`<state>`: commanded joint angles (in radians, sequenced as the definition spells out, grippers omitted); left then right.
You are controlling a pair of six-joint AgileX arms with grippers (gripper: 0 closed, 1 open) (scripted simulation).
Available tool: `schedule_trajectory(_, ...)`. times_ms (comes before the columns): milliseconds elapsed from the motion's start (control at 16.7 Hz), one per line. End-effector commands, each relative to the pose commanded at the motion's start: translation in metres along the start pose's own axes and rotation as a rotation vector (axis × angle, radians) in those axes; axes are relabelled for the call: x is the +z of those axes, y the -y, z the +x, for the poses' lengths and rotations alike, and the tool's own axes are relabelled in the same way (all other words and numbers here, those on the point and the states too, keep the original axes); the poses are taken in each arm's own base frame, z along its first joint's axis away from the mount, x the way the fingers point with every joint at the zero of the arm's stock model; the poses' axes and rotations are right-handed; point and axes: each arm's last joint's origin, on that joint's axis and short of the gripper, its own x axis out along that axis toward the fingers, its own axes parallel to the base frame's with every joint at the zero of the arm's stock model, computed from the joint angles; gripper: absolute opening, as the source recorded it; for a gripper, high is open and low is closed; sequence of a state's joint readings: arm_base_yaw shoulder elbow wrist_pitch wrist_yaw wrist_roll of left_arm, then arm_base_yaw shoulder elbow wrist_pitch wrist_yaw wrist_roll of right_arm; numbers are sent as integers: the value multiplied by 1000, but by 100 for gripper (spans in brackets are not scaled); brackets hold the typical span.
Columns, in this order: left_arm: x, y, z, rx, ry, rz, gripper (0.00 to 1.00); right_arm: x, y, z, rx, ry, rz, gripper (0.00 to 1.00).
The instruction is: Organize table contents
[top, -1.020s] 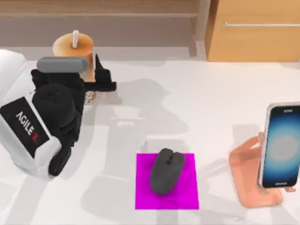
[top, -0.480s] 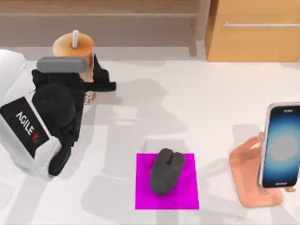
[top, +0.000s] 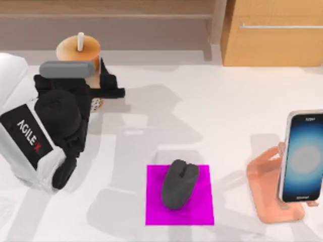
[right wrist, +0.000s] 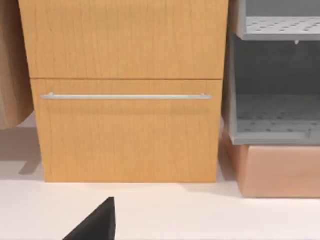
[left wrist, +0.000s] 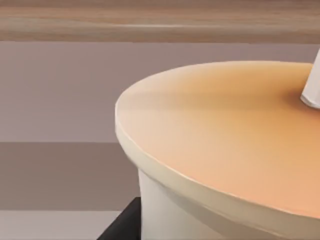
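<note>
Bubble-tea cup (top: 79,53) at the table's (top: 212,111) far left, apparently clasped by the left gripper (top: 101,83).

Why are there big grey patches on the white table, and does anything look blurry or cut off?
Top view: the grey patches on the table are soft shadows, one spreading right of the left gripper, others beside the mouse and phone stand; the smartphone is cropped. Left wrist view: the bubble-tea cup looms close, its edges soft.
</note>
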<state>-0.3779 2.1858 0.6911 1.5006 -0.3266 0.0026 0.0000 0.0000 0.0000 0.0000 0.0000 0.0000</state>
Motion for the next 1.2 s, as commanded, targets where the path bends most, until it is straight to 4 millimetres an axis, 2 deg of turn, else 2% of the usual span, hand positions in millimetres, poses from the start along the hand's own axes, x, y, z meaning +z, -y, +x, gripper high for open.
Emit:
schedule_trajectory(660,15,0,2,-2,21,-6,0,0,0,0,0,0,0,100)
schedule_trajectory(900,55,-13,12,-18,137,-59,0,0,0,0,0,0,0,100)
schedule_trajectory(1200,118,-57,24,-33,257,-98,0,0,0,0,0,0,0,100)
